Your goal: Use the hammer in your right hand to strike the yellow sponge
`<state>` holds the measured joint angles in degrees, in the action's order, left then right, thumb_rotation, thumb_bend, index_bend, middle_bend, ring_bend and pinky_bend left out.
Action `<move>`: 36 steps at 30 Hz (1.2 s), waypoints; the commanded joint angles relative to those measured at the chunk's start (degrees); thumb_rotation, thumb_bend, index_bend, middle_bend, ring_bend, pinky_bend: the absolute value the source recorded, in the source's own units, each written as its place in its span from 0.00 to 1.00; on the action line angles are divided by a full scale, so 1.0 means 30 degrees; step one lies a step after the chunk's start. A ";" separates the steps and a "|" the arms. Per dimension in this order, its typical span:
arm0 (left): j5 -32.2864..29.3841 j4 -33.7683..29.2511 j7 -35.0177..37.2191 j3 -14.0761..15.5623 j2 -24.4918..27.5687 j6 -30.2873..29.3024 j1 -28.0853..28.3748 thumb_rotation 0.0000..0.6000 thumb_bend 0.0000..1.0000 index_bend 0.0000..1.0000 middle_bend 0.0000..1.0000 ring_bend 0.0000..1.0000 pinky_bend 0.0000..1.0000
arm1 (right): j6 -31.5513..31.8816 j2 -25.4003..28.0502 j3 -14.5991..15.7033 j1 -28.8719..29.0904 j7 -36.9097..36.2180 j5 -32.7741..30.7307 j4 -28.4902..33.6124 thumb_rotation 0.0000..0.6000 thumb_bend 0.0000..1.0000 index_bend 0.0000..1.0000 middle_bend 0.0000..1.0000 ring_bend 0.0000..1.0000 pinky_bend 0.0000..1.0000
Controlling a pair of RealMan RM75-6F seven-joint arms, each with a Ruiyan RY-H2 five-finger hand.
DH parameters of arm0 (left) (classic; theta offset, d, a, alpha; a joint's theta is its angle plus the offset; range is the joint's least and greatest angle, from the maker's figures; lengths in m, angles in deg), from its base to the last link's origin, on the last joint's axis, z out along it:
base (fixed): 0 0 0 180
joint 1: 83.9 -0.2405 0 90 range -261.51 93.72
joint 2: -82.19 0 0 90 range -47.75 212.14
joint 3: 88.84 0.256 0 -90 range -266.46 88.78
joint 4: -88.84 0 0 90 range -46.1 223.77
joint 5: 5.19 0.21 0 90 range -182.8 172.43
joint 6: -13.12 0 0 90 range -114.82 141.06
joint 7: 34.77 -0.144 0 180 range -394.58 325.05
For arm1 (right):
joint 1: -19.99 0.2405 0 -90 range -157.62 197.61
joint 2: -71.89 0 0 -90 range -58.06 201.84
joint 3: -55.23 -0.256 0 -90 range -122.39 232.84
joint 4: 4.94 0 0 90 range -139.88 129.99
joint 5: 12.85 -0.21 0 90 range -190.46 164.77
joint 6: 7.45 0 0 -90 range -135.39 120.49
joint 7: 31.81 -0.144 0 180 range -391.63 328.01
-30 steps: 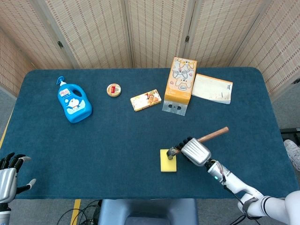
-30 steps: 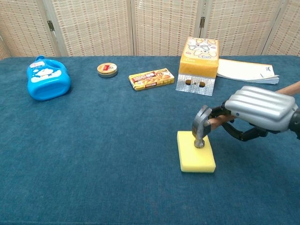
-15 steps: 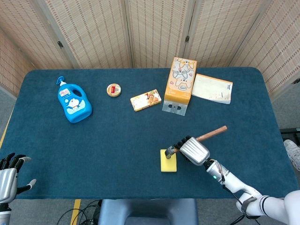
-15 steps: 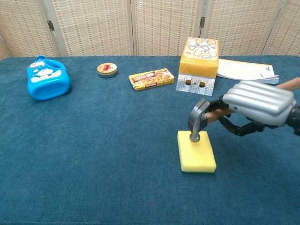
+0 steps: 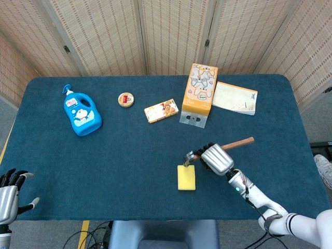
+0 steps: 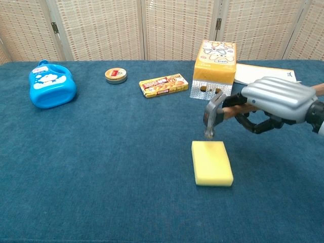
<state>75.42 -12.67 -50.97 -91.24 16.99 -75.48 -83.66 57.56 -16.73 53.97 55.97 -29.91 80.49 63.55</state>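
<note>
The yellow sponge [image 5: 187,177] [image 6: 212,162] lies flat on the blue table near the front edge. My right hand [image 5: 217,158] [image 6: 273,98] grips a wooden-handled hammer [image 5: 236,143], whose metal head [image 5: 189,157] [image 6: 213,113] hangs above the sponge's far edge, clear of it. The handle's end sticks out to the right behind the hand. My left hand [image 5: 9,191] shows only in the head view, at the bottom left corner beyond the table, fingers spread and holding nothing.
Along the back stand a blue bottle [image 5: 81,112] [image 6: 49,87], a small round tin [image 5: 125,99], a flat snack box [image 5: 161,111], an orange carton [image 5: 199,92] [image 6: 215,64] and a white booklet [image 5: 235,97]. Folding screens close off the back.
The hammer head has lifted off the sponge, where it rested a second ago, and now hangs above its far edge. My right hand rose and moved slightly back. The left hand stayed put.
</note>
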 commanded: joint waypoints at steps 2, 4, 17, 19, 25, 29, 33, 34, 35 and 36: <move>0.0035 -0.0085 -0.0087 0.0025 0.0023 0.0077 0.0043 1.00 0.18 0.33 0.29 0.15 0.19 | -0.2035 0.0238 -0.1114 0.0364 -0.1624 -0.2459 0.0398 1.00 0.74 0.83 0.78 0.69 0.86; 0.0060 -0.0137 -0.0125 0.0024 0.0037 0.0043 0.0036 1.00 0.18 0.33 0.29 0.15 0.19 | -0.2880 0.0041 -0.1520 0.0582 -0.2225 -0.3327 0.0123 1.00 0.74 0.81 0.74 0.68 0.86; -0.0048 -0.0608 -0.0607 -0.0015 0.0352 -0.0116 -0.0037 1.00 0.18 0.34 0.29 0.15 0.19 | -0.4684 -0.0681 -0.2172 0.1449 -0.4046 -0.4417 -0.1181 1.00 0.37 0.05 0.20 0.15 0.32; -0.0092 -0.0634 -0.0661 -0.0037 0.0353 -0.0077 -0.0009 1.00 0.18 0.34 0.29 0.15 0.19 | -0.4749 -0.0288 -0.2179 0.1426 -0.4172 -0.4458 -0.0961 1.00 0.33 0.01 0.18 0.11 0.30; -0.0044 -0.0709 -0.0711 -0.0084 0.0349 -0.0092 0.0042 1.00 0.18 0.34 0.29 0.15 0.19 | -0.3635 0.1510 -0.2108 0.0839 -0.4139 -0.4073 0.0784 1.00 0.31 0.00 0.15 0.09 0.28; 0.0002 -0.0746 -0.0724 -0.0130 0.0357 -0.0177 0.0047 1.00 0.18 0.34 0.29 0.15 0.19 | -0.1884 0.3102 -0.1729 -0.0149 -0.3874 -0.3338 0.2479 1.00 0.31 0.00 0.16 0.09 0.28; 0.0093 -0.0700 -0.0709 -0.0189 0.0198 -0.0226 0.0102 1.00 0.18 0.34 0.29 0.15 0.19 | -0.0069 0.4559 -0.1194 -0.1353 -0.3823 -0.2614 0.4014 1.00 0.31 0.02 0.23 0.10 0.28; 0.0140 -0.0675 -0.0716 -0.0208 0.0133 -0.0239 0.0129 1.00 0.18 0.34 0.29 0.15 0.19 | 0.0247 0.4883 -0.1046 -0.1599 -0.3800 -0.2452 0.4301 1.00 0.31 0.03 0.24 0.10 0.28; 0.0207 -0.0655 -0.0733 -0.0232 0.0049 -0.0248 0.0171 1.00 0.18 0.34 0.29 0.15 0.19 | 0.0672 0.5296 -0.0884 -0.1909 -0.3691 -0.2255 0.4635 1.00 0.31 0.05 0.25 0.11 0.28; 0.0273 -0.0637 -0.0748 -0.0245 -0.0009 -0.0254 0.0204 1.00 0.18 0.34 0.29 0.15 0.19 | 0.1032 0.5569 -0.0773 -0.2155 -0.3535 -0.2108 0.4850 1.00 0.31 0.06 0.26 0.11 0.28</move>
<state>76.10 -14.65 -53.17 -91.92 17.11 -76.22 -83.15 58.54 -1.97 50.49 51.37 -41.23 72.76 76.22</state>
